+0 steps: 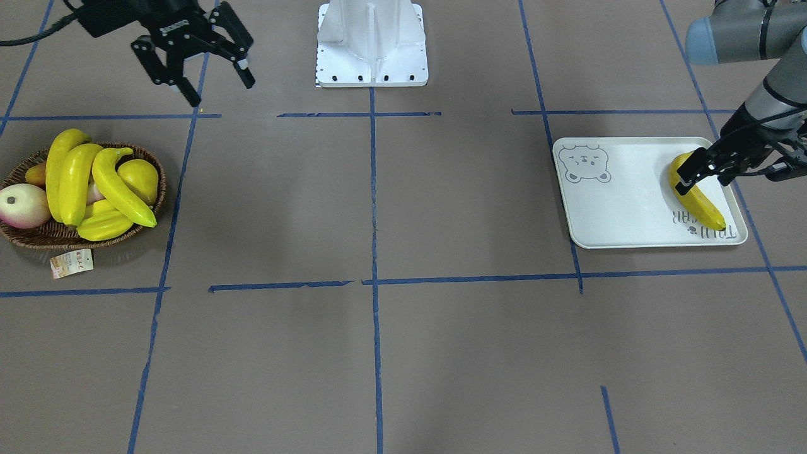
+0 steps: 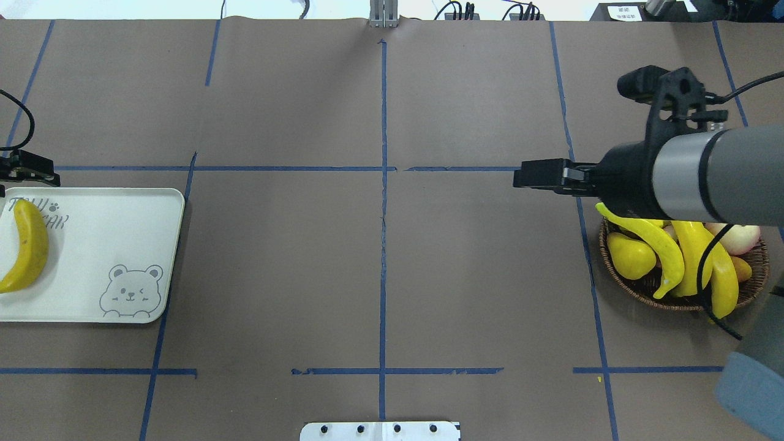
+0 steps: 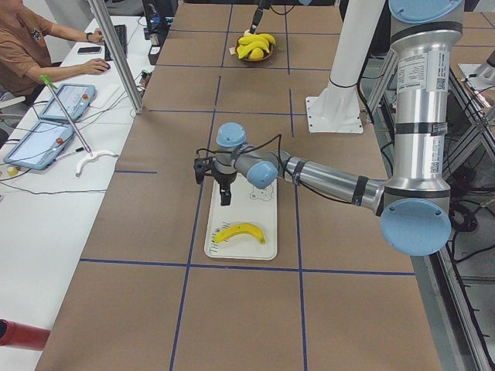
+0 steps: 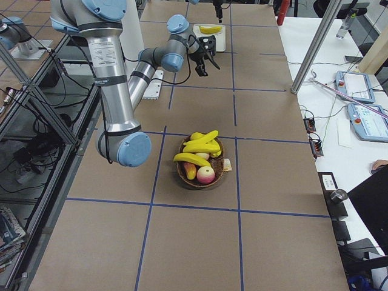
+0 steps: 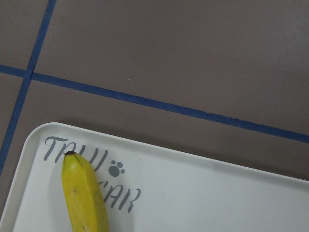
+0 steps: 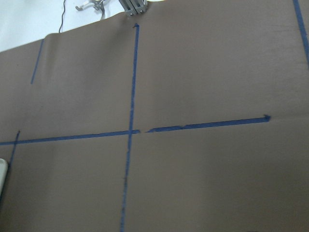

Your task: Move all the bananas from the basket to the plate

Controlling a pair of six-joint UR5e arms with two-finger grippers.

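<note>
I see one banana (image 1: 696, 202) lying flat on the plate (image 1: 621, 202), on the robot's left side of the table (image 1: 441, 353), with one end over the grey lettering. The left fingers (image 1: 693, 167) hang just above it and hold nothing; they are wide apart. Over on the robot's right, three more bananas (image 1: 120, 189) lie piled in the basket (image 1: 38, 236) among other fruit, a pear (image 1: 140, 180) included, and the paper tag (image 1: 71, 263) lies on the table beside the rim. The right fingers (image 1: 244, 70) are spread wide and empty, up in the air and well away from the basket.
</note>
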